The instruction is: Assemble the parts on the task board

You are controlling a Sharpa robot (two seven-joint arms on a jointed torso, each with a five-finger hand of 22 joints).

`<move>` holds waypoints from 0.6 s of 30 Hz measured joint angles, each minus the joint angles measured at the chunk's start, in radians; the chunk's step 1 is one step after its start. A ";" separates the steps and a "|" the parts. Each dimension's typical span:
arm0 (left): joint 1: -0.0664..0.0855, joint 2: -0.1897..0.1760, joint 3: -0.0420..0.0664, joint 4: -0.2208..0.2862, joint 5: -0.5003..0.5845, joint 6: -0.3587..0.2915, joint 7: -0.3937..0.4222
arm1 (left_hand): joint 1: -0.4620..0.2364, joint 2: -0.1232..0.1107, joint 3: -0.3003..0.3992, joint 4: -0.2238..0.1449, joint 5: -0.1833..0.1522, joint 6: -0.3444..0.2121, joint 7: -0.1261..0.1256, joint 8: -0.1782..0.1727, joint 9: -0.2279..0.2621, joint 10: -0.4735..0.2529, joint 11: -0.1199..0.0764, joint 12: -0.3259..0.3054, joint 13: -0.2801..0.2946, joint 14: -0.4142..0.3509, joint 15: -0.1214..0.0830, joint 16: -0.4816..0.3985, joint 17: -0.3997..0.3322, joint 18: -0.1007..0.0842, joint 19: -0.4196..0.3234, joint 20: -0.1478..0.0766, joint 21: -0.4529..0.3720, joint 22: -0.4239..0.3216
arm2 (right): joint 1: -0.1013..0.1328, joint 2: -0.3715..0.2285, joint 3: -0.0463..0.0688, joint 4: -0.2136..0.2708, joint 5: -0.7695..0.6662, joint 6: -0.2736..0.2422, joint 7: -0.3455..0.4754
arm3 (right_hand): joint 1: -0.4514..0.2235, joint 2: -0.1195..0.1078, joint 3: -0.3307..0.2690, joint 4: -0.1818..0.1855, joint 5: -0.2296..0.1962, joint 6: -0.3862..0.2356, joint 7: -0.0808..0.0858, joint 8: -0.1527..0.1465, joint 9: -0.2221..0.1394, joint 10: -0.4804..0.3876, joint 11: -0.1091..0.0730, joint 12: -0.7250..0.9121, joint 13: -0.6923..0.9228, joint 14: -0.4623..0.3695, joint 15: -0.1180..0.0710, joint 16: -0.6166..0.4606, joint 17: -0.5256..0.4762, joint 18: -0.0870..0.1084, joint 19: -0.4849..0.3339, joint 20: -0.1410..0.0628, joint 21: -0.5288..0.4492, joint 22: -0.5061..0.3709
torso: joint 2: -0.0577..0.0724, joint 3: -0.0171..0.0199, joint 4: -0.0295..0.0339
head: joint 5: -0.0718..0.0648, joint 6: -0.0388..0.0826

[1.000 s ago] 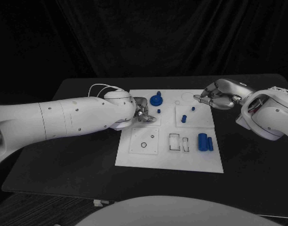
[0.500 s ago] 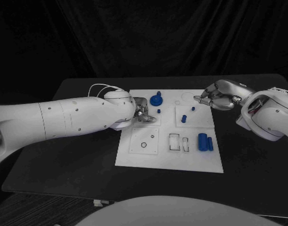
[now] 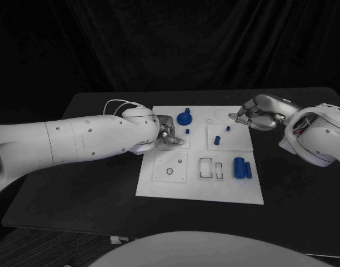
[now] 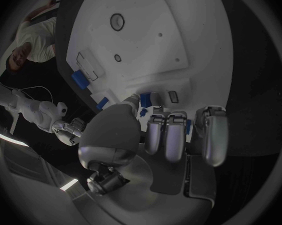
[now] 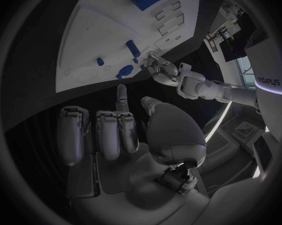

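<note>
Head view: the white task board (image 3: 201, 183) lies in the middle of the black table (image 3: 90, 189). The left hand (image 3: 168, 135) sits over the board's left edge, fingers curled in; whether it holds anything cannot be told. The right hand (image 3: 253, 115) hovers at the board's far right corner, fingers curled in, nothing visible between them. A round blue knob (image 3: 185, 118) stands near the far edge, a small peg (image 3: 216, 140) mid-board, and two blue cylinders (image 3: 241, 167) lie side by side by the right edge.

Left wrist view — the fingers (image 4: 168, 135) are bent above the board (image 4: 147, 40), small blue parts (image 4: 145, 100) just beyond them.

Right wrist view — fingers (image 5: 110, 132) folded in, one extended toward the board (image 5: 97, 40).
</note>
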 measured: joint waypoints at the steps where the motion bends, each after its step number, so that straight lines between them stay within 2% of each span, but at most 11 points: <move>1: 0.000 -0.001 0.000 0.001 0.000 0.000 0.000 | 0.002 0.002 -0.002 -0.001 0.000 0.000 0.000 0.004 0.007 0.000 0.000 0.000 0.000 0.002 -0.002 0.000 0.000 0.000 0.000 0.000 0.000 0.000 | 0.000 0.000 0.000 0.000 0.000 0.000 0.000 | 0.000 0.000 0.000 0.000 0.000 0.000 0.000 0.000 0.000 0.000 0.000 0.000 0.000 0.000 0.000 0.000 0.000 0.000 0.000 0.000 0.000 0.000 | 0.000 0.0000 0.0000 | 0.000 0.000; 18: -0.003 -0.017 -0.002 0.024 0.000 -0.009 -0.002 | 0.006 0.006 -0.012 -0.001 0.000 -0.009 -0.006 0.036 0.071 0.000 -0.007 0.000 0.000 -0.002 -0.005 0.000 0.000 0.000 0.000 -0.007 0.005 0.001 | 0.000 -0.001 0.000 -0.001 0.000 0.002 -0.001 | 0.000 0.000 0.000 0.000 0.000 0.000 0.000 0.000 0.000 0.000 0.000 0.000 0.000 0.000 0.000 0.000 0.000 0.000 0.000 0.000 0.000 0.001 | 0.000 0.0002 0.0000 | -0.002 0.000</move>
